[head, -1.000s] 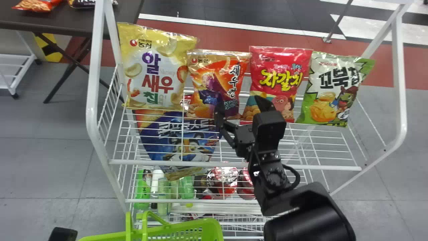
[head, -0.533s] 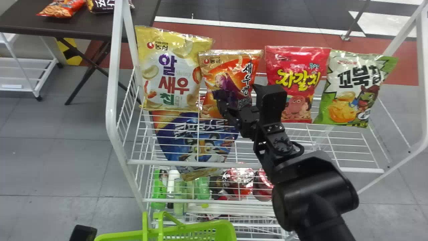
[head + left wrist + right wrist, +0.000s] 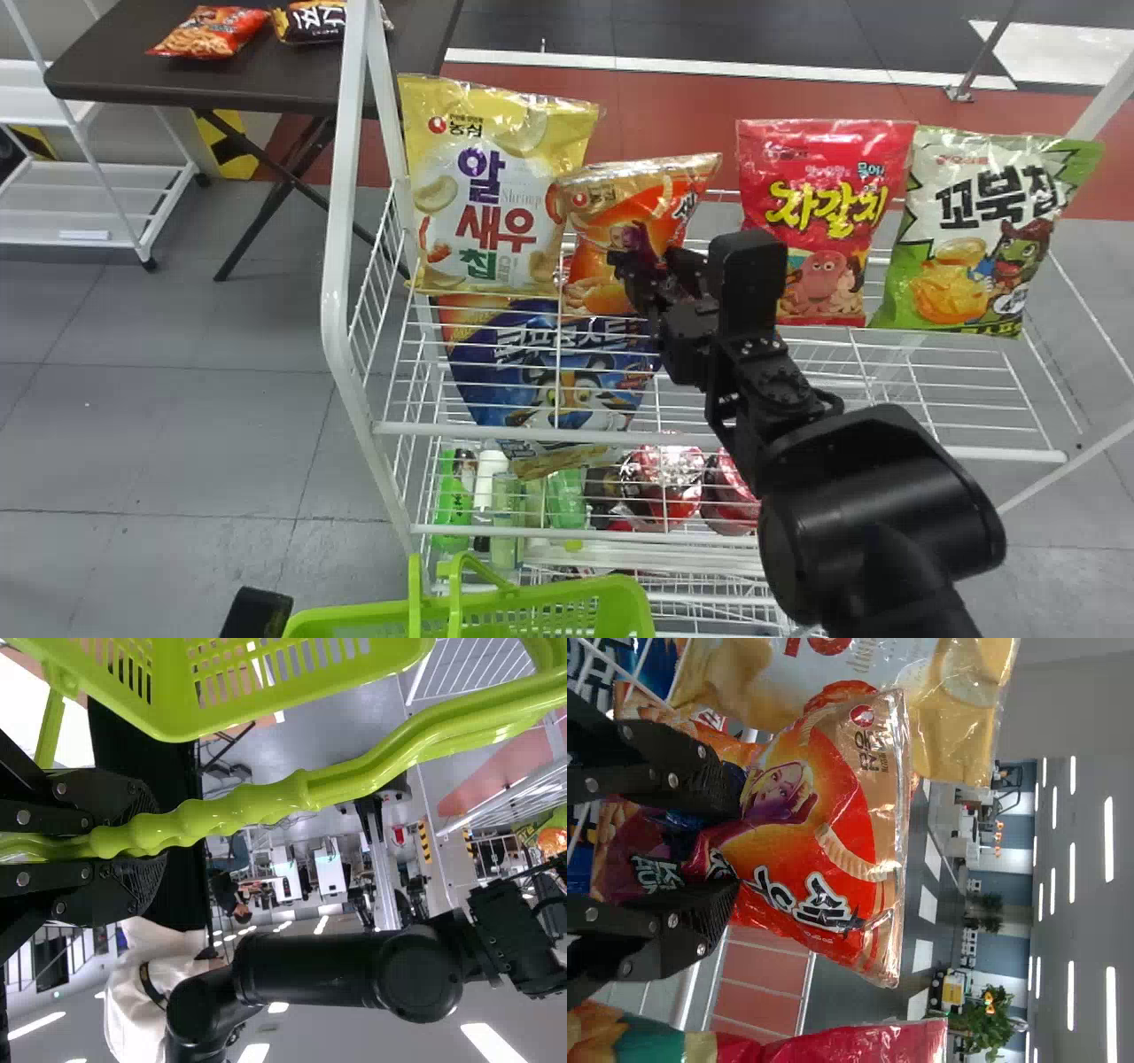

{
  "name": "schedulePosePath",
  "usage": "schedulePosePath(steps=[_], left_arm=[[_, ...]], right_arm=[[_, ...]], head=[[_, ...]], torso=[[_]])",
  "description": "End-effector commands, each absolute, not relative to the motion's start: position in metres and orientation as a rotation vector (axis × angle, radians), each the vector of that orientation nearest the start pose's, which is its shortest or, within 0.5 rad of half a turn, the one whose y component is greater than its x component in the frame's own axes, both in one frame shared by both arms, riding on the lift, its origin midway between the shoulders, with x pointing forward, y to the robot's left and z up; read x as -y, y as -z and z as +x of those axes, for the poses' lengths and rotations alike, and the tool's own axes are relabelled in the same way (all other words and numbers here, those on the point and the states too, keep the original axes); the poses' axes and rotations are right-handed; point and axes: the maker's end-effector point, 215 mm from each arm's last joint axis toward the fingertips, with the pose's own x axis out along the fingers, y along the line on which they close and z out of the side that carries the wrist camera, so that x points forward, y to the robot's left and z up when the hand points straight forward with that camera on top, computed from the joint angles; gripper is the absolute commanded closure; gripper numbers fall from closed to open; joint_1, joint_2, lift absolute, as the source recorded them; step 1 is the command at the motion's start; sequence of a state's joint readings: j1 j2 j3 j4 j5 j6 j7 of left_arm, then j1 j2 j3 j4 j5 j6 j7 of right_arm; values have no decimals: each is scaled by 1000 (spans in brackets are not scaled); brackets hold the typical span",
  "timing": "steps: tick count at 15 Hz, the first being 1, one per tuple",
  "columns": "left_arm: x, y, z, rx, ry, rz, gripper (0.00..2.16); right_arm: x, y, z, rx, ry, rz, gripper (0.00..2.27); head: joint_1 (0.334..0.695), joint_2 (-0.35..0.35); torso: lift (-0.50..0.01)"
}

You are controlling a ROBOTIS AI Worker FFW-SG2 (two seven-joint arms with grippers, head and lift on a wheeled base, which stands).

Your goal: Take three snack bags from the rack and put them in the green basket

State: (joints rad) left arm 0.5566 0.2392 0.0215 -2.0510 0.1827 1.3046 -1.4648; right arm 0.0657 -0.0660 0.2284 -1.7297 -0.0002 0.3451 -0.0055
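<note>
My right gripper (image 3: 657, 266) is at the orange snack bag (image 3: 611, 208) on the rack's top shelf. In the right wrist view the gripper (image 3: 733, 849) is closing on the orange bag (image 3: 824, 806), which puckers between the fingers. A yellow bag (image 3: 496, 186) stands to its left; a red bag (image 3: 824, 213) and a green-and-white bag (image 3: 983, 230) stand to its right. The left gripper (image 3: 257, 611) is beside the green basket (image 3: 478, 616) at the bottom edge; in the left wrist view this gripper (image 3: 158, 843) is shut on the basket's handle (image 3: 266, 802).
The white wire rack (image 3: 576, 436) has a blue bag (image 3: 549, 372) below the yellow one. Bottles (image 3: 454, 496) and round red packages (image 3: 664, 483) are on a lower level. A dark table (image 3: 177, 75) with two more bags stands behind at the left.
The head view has swung left, so the rack and basket appear farther right. My right gripper is closing on the orange bag, whose top now tilts and creases.
</note>
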Motion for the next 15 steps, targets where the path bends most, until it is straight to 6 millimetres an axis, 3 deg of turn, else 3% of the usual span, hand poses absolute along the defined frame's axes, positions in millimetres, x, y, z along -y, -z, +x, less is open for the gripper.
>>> schedulePosePath(steps=[1, 6, 12, 14, 15], left_arm=[[-74, 445, 130, -1185, 1264, -936, 1902], [-74, 444, 131, -1183, 1266, -933, 1902], [-74, 442, 133, -1165, 1274, -924, 1902], [-75, 442, 135, -1160, 1271, -922, 1902], [-75, 443, 135, -1162, 1269, -925, 1902]], right_arm=[[129, 391, 539, -242, -202, -66, 1956], [147, 343, 506, -178, -188, -41, 1956], [149, 288, 414, -151, -239, 4, 1956], [159, 286, 378, -209, -232, 17, 1956], [164, 304, 361, -302, -235, 21, 1956]], head=[[695, -72], [695, -113], [695, -135], [695, -149], [695, -159]], torso=[[-16], [-16], [-16], [-16], [-16]])
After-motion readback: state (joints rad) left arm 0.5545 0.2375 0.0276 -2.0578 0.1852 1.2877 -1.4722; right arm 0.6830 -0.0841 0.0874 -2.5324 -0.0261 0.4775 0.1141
